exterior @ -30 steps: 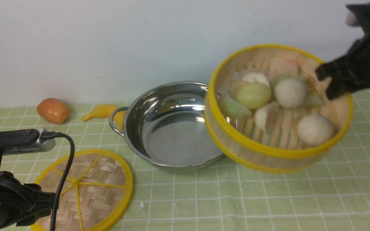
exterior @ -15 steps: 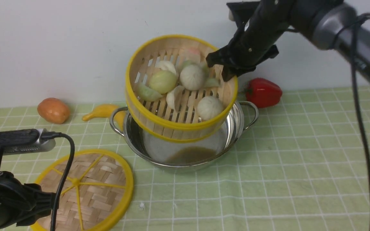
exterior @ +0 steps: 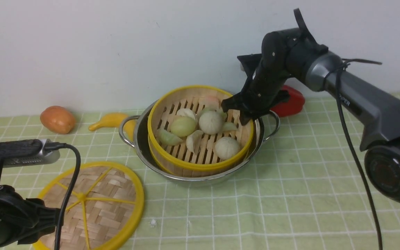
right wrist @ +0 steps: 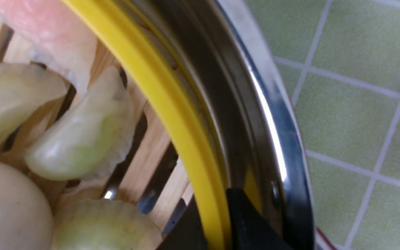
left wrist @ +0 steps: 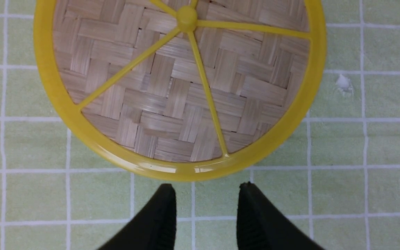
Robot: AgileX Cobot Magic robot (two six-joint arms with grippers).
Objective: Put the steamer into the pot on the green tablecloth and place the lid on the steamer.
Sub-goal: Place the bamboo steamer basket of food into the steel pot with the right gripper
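Half a second ago the steamer [exterior: 193, 168] hung tilted above the pot [exterior: 200, 179]; it now sits inside it, mid-bench toward the far edge of the green tablecloth [exterior: 290, 194]. The right gripper [exterior: 236, 111] still pinches its far-right rim, so seating appears done bar release. The lid [exterior: 92, 205] lies unmoved by the near-left corner; the left gripper [left wrist: 205, 208], jaws spread and empty, hovers just short of its rim.

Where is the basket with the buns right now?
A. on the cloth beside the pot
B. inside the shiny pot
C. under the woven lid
B: the steamer sits inside the pot, steel rim all around it, the right gripper with its fingers on the yellow rim.
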